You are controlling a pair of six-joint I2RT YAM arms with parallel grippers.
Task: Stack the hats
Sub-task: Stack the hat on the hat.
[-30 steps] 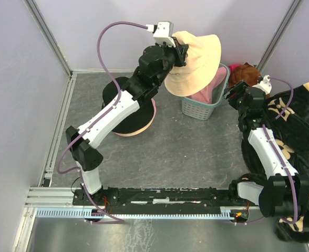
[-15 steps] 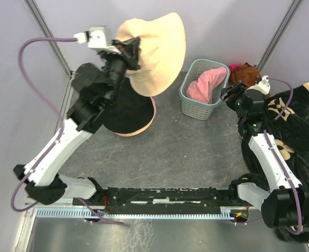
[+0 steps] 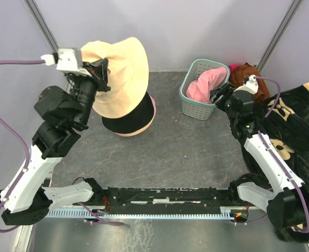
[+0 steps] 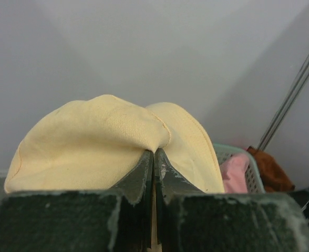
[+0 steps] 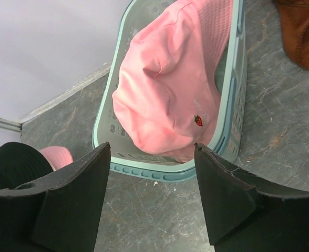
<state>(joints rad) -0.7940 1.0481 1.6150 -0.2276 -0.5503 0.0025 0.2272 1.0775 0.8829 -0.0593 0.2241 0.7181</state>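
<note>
left gripper (image 4: pixel 153 153) pinched a fold of the soft beige fabric bucket hat (image 3: pixel 120 73), held above the black-topped hat pile (image 3: pixel 131 119); dangling lopsided, it could land crooked. right gripper (image 5: pixel 150 149) gaped over the pink fabric hat (image 5: pixel 165 94).

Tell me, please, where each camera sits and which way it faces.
Top external: above, behind the bases, looking down at the table; both arms show.
Left wrist: raised, facing the back wall; its shut jaws pinch the beige hat.
Right wrist: looks down between open jaws at the pink hat in the teal basket.
Shared: all show that basket.
</note>
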